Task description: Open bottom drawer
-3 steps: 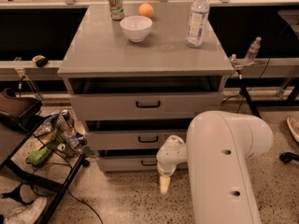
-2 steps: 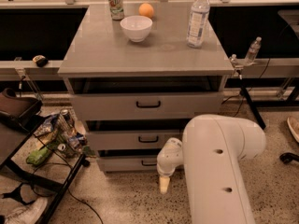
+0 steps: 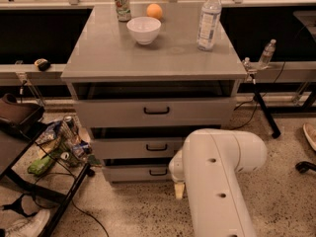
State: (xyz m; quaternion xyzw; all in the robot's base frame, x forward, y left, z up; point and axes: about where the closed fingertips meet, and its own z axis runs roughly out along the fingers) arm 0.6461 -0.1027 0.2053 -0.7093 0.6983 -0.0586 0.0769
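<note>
One tan-tipped gripper [image 3: 179, 190] low by flat grey bottom drawer [image 3: 133, 174], open or closed unclear

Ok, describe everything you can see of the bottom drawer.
The bottom drawer is the lowest and shortest of three grey fronts, plain and matte, with a small black bar handle. It sits just above the speckled floor, a dark gap over its top edge; its inside is not visible. The white arm hides its right end. The end effector hangs just right of and below the handle; contact cannot be told.
</note>
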